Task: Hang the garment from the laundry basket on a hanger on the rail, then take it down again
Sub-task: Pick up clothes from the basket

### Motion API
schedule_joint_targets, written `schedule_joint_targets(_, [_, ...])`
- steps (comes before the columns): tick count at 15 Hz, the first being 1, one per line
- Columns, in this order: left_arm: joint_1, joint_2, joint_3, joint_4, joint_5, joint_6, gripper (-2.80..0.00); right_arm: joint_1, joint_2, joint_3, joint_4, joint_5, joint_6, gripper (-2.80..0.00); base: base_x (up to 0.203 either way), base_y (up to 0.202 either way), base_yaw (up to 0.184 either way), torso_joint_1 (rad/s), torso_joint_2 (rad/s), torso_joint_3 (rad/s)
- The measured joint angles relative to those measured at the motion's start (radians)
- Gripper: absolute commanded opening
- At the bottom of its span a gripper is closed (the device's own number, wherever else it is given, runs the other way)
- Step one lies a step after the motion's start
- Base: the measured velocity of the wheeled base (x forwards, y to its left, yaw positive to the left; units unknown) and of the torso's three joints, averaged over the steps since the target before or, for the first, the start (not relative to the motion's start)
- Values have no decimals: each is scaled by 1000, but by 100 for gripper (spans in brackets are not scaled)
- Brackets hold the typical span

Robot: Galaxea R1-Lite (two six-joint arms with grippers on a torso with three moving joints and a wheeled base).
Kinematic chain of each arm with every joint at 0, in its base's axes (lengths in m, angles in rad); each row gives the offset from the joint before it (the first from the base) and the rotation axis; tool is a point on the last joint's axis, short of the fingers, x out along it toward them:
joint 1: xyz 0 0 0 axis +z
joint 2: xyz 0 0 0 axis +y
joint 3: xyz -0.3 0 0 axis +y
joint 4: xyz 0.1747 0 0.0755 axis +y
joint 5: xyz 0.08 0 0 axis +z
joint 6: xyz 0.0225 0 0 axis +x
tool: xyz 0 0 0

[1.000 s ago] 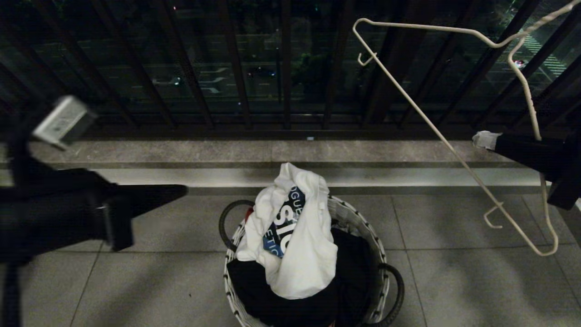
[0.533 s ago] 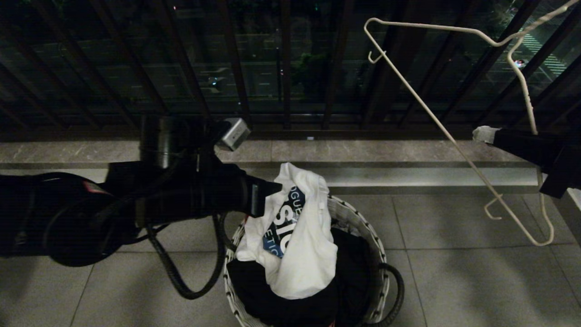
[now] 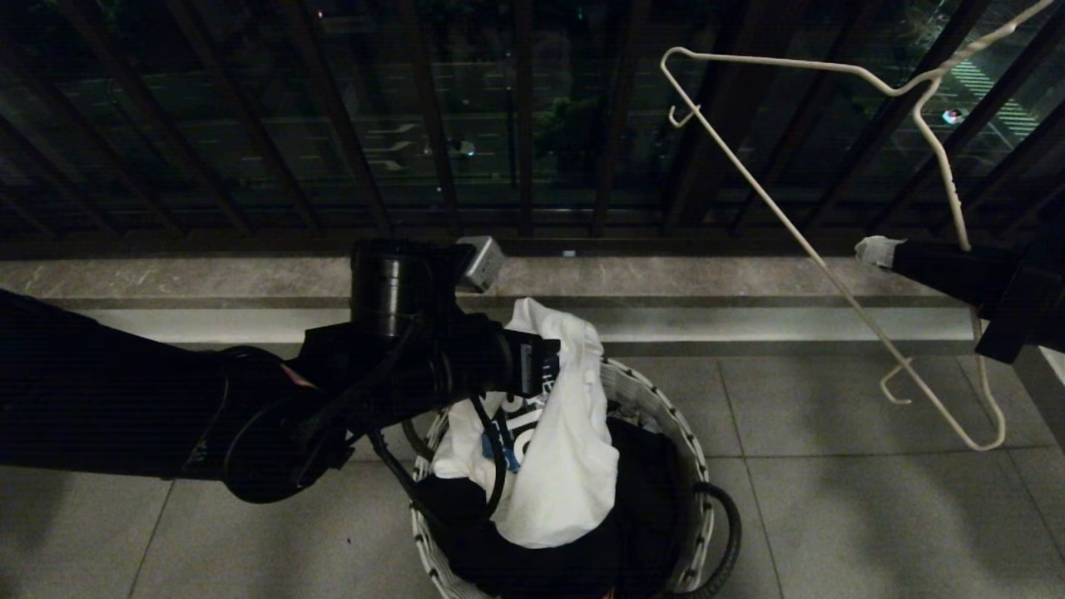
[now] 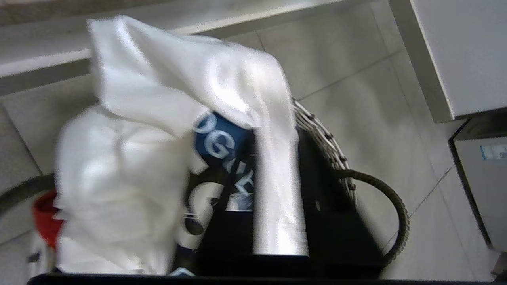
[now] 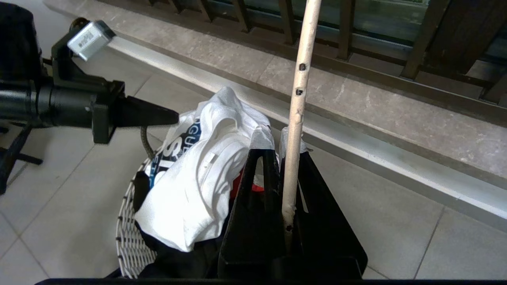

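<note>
Garment (image 3: 557,466) lies in a heap on top of dark clothes in the laundry basket (image 3: 666,416), near the bottom of the head view. A bit of red cloth (image 4: 45,219) peeks out beside it. The left gripper (image 5: 174,116) sits just above the white shirt, on its left side, close to the blue letters. Its fingers are slightly apart. Farther off to the right, the right gripper (image 5: 273,136) is squeezed tight on the thin white hanger (image 3: 832,274) and holds it up in the air. Behind everything stands the dark balcony railing (image 3: 524,125).
</note>
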Motion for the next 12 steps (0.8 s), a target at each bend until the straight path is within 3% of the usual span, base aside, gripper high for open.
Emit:
schedule_joint_targets(4, [-32, 35, -28, -4, 96, -1, 0, 0, 1, 0, 0, 0, 5, -280, 0, 0, 0, 0, 0, 0])
schedule_joint_targets(7, [-61, 78, -55, -6, 211, 11, 0, 0, 1, 0, 0, 1, 5, -280, 0, 0, 0, 0, 0, 0])
schedule_joint_targets(12, [-70, 136, -67, -77, 237, 24, 0, 1, 0, 0, -1, 5, 3, -280, 0, 0, 0, 0, 0, 0])
